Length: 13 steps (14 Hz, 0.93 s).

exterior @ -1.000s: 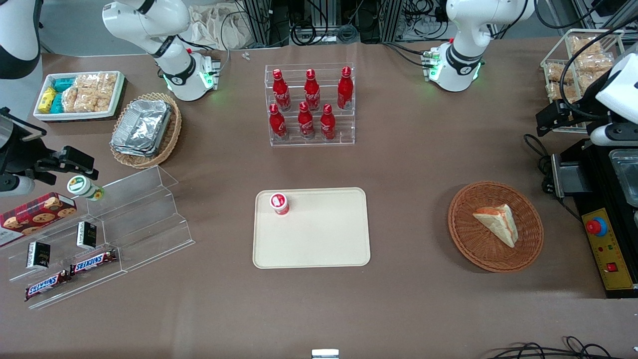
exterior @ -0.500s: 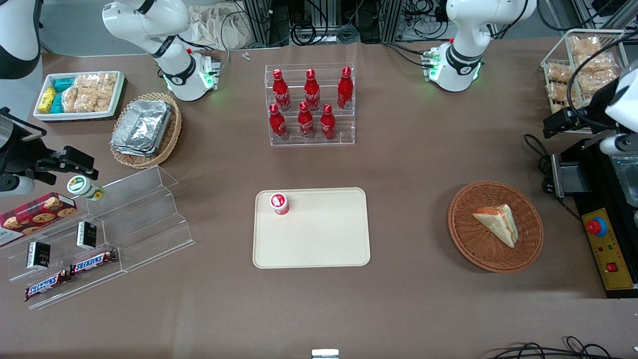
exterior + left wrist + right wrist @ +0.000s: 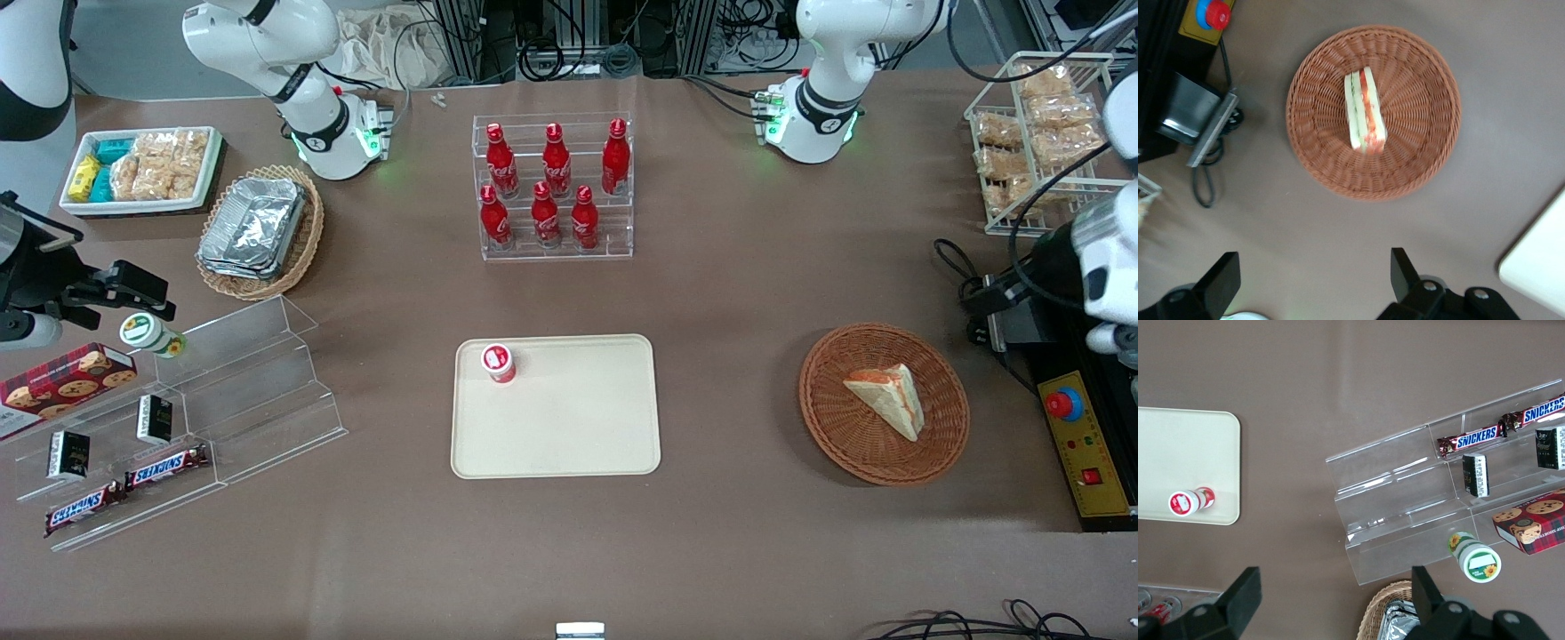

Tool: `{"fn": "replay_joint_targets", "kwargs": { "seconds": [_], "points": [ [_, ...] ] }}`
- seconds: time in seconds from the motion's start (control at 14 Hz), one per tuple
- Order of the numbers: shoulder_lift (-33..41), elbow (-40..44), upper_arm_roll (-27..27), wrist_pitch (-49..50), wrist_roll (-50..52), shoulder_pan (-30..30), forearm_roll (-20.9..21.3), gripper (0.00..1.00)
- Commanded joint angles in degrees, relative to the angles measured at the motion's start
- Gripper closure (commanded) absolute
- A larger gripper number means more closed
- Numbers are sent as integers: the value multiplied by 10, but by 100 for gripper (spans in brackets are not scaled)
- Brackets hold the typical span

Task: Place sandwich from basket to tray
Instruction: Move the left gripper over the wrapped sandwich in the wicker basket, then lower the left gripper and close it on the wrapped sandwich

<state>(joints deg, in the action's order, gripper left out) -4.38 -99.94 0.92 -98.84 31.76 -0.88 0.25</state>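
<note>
The sandwich [image 3: 886, 399], a pale wedge with orange-red and green layers, lies in the reddish-brown wicker basket [image 3: 831, 436] toward the working arm's end of the table. In the left wrist view the sandwich [image 3: 1365, 110] lies in the middle of the basket [image 3: 1313, 157]. The cream tray [image 3: 569, 427] lies at the table's middle, and its corner shows in the left wrist view [image 3: 1538, 263]. My left gripper [image 3: 1313, 259] is open and empty. It hangs high above the bare table beside the basket. The arm's wrist [image 3: 1098, 267] is over the table's end.
A small red-and-white bottle [image 3: 499, 363] stands on the tray. A black control box with a red button [image 3: 1065, 404] sits beside the basket. A wire rack of snack packets [image 3: 1040, 124], a rack of cola bottles [image 3: 556, 187] and an acrylic shelf [image 3: 222, 391] also stand here.
My left arm has moved nearer the front camera, away from the wire rack of snack packets and toward the basket. The sandwich, basket and tray have not moved.
</note>
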Motion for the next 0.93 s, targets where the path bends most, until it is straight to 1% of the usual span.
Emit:
{"fn": "replay_joint_targets", "kwargs": {
  "seconds": [0.0,0.14,0.21,0.5,0.86],
  "points": [
    [14,-88,-3,-95,71,-1,7,0],
    [2,-143,-2,-187,134,-1,8,0],
    [-16,-155,-2,-222,153,-1,7,0],
    [-112,-151,1,-300,172,-5,6,0],
    [-170,-148,6,-358,169,-8,8,0]
  ]
}}
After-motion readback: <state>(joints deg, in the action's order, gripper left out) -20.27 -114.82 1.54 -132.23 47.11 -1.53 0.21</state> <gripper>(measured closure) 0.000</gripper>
